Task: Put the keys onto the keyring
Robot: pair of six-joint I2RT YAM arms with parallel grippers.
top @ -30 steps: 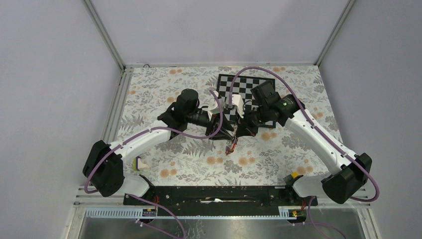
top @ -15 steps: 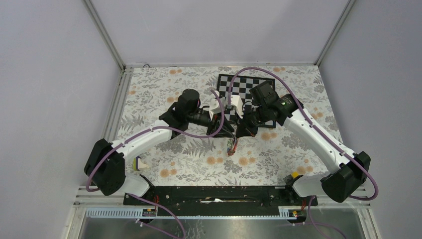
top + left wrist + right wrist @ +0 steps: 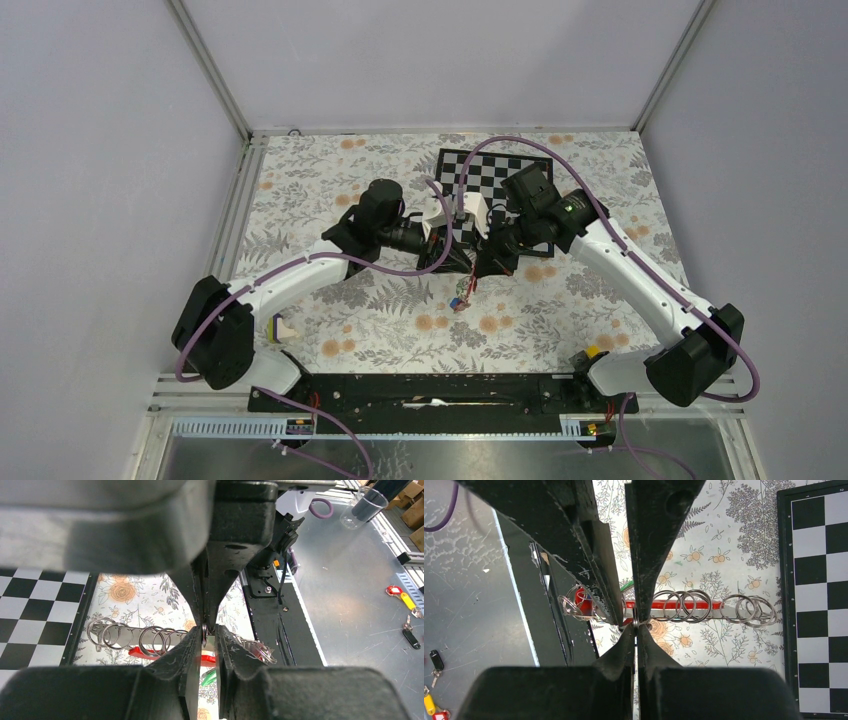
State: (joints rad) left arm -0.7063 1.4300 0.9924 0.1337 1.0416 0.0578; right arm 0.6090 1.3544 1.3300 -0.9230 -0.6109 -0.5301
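Firstly, right gripper: black two-finger jaws drawn fully together, pinching a thin steel keyring that shows edge-on at their tips.
Left gripper: black fingers a narrow slot apart, tip to tip with the right gripper; whether its pads press on anything cannot be told.
Keyring against the grippers: caught between both sets of fingertips, and sitting in the mouth of the left slot at 12 o'clock of those fingers in the left wrist view.
Keys: small keys with coloured plastic tags, bunched just at 7 o'clock of the meeting fingertips in the top view; hanging or lying, I cannot tell.
Red tag: long red plastic piece just at 2 o'clock of the right fingertips.
Green tag: green plastic seen through the left slot, at 6 o'clock of the keyring.
Spare rings: a row of overlapping steel rings running out at 3 o'clock from the grip in the right wrist view.
Chessboard: black-and-white checkered board, flat, at 12 o'clock of the grippers in the top view.
Table: floral-patterned surface under everything.
Block: yellow-and-white piece at 8 o'clock, well apart, beside the left arm's base.
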